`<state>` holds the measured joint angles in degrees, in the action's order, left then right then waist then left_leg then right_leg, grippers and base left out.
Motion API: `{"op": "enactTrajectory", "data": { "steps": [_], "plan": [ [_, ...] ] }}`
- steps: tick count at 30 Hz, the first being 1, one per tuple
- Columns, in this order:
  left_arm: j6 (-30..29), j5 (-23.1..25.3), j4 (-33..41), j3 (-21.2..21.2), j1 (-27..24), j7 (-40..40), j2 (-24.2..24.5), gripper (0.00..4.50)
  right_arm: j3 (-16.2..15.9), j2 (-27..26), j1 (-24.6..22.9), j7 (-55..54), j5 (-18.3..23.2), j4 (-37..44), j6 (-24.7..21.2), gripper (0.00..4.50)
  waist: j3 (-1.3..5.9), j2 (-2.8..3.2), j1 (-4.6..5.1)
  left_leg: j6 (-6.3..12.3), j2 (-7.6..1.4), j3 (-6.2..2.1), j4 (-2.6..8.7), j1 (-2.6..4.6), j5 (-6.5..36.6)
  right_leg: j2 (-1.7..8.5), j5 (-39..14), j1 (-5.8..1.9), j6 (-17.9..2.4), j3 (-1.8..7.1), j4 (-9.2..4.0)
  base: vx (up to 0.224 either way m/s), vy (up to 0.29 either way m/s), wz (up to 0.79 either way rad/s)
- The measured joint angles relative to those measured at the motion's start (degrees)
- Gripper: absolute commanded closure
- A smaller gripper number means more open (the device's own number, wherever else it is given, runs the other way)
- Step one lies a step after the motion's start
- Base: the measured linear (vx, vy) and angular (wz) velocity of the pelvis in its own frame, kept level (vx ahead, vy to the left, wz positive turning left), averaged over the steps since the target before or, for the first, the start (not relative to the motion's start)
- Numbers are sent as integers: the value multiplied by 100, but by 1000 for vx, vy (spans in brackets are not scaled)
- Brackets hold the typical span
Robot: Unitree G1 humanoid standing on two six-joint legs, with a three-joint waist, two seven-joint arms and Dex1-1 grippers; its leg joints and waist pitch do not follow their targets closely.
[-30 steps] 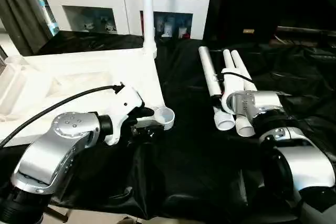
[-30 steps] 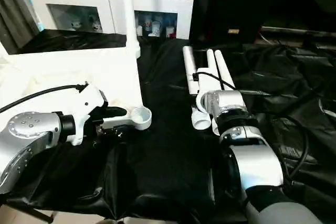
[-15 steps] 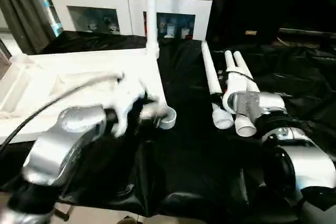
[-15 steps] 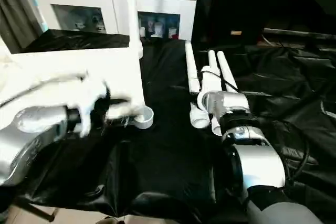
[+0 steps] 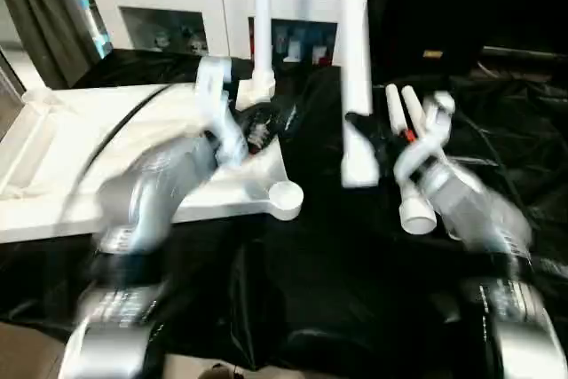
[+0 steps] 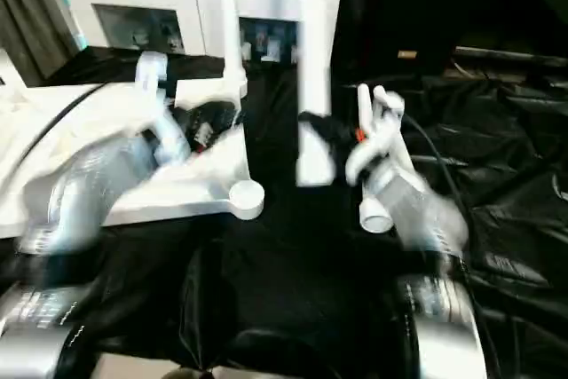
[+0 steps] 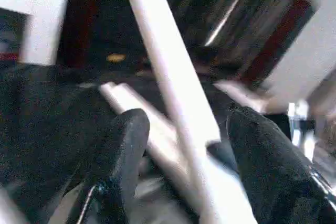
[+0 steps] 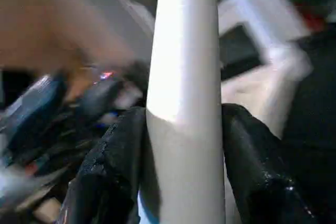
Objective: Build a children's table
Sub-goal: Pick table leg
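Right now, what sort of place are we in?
Probably an indoor workroom or lab set up for assembly: a black-draped work table, a white glass-door cabinet behind it, and a curtain at the side.

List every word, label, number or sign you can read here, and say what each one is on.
None can be read.
Items behind the cabinet's glass doors: too blurred to show any text.
Small orange mark on the dark background: too small and blurred to read.
Table top and held leg: plain white.
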<state>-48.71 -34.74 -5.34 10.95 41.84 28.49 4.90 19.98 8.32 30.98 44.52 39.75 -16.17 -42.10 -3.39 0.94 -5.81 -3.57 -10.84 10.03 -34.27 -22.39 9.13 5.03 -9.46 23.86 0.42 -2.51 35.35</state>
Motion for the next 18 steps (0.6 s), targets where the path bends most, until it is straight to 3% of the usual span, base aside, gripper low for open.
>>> {"op": "enactTrajectory", "data": {
  "steps": [4, 14, 15, 18],
  "plan": [
    [-172, -375, -211, 201, 136, -36, -213, 165, -228, 66, -272, 325, 327, 536, -218, 265, 0, 0, -6, 0, -3, -1, 3, 0, 0, 1, 0, 0, 1, -7, -3, 0, 0, 0],
    [-665, -624, -223, 237, 128, -184, -434, 165, -689, 133, -546, 476, 362, 1109, -486, 265, 0, 0, -82, -1, -3, -4, 5, -10, 0, 3, -4, -10, 8, -13, -27, 0, 0, 0],
    [-685, -649, -216, 242, 114, -204, -441, 195, -718, 136, -566, 478, 362, 1118, -480, 265, 0, -2, -82, -1, -3, -4, 5, -10, 0, 4, -4, -10, 9, -13, -27, 0, 0, 0],
    [-794, -738, -158, 306, 21, -272, -499, 208, -800, 150, -598, 501, 362, 1130, -475, 265, -1, -3, -79, -1, -4, -4, 6, -12, 0, 4, -4, -8, 9, -16, -28, 0, 0, 0]
  ]
}}
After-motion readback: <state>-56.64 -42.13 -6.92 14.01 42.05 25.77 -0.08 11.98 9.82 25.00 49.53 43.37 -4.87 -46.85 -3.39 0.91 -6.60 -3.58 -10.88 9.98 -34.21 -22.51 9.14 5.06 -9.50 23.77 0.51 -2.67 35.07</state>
